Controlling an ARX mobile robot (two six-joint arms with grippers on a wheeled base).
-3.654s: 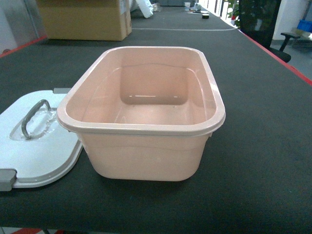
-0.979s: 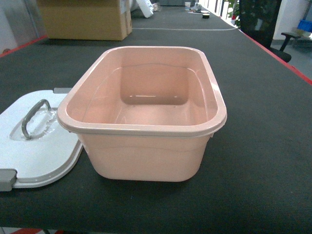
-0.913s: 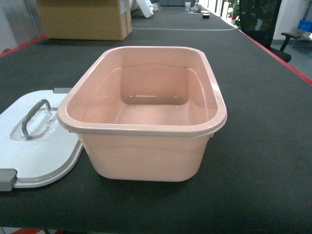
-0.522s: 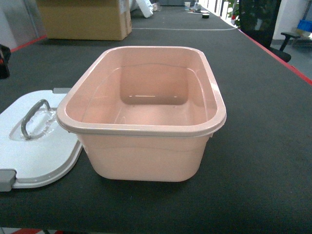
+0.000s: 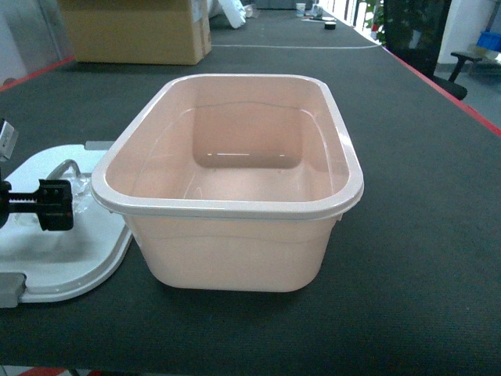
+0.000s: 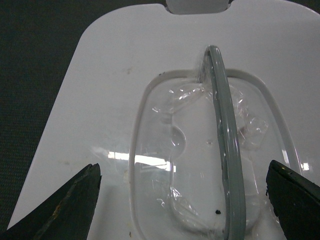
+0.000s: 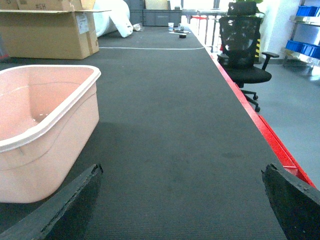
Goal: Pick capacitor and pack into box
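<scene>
One arm over the lid, box at centre.
Left gripper (image 6: pixel 182 200) hovers spread wide above the white lid (image 5: pixel 74 258), left of the pink box (image 5: pixel 235 176); right gripper (image 7: pixel 182 200) likewise spread.

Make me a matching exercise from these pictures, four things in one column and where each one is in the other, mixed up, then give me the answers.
Things:
1. box
2. lid
3. left pincer
4. cardboard carton

Places or states:
A. flat on the mat, left of the box
B. far end of the mat, at the back left
C. open, over the lid's handle
D. middle of the mat, open top, nothing inside

Pairs: 1-D, 2-A, 3-C, 4-B
</scene>
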